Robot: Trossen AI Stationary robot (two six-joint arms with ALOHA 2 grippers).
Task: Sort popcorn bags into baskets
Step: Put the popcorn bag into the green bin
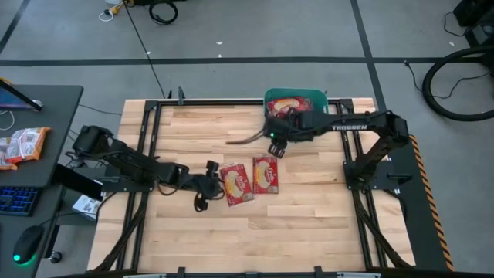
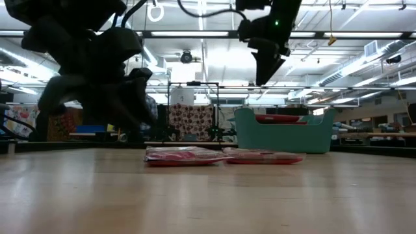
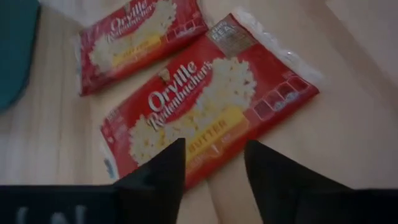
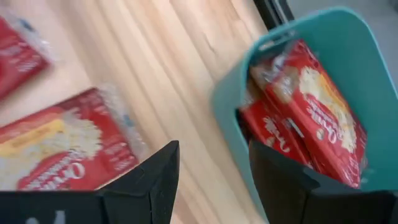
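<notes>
Two red popcorn bags lie flat side by side in the middle of the table, the left one (image 1: 238, 184) (image 3: 205, 112) and the right one (image 1: 266, 174) (image 4: 62, 149). More red bags (image 4: 311, 106) lie inside the teal basket (image 1: 318, 98) (image 2: 283, 130) at the far edge. My left gripper (image 1: 211, 184) (image 3: 214, 155) is open, hovering just left of the left bag with its fingers over that bag's long left edge. My right gripper (image 1: 276, 148) (image 2: 266, 62) is open and raised, between the basket and the right bag.
A side desk stands to the left of the table and carries orange-and-white packets (image 1: 23, 145), a keyboard and a mouse. Black frame rails (image 1: 351, 166) run along the table's left, right and far sides. Bare wood lies near the table's near edge.
</notes>
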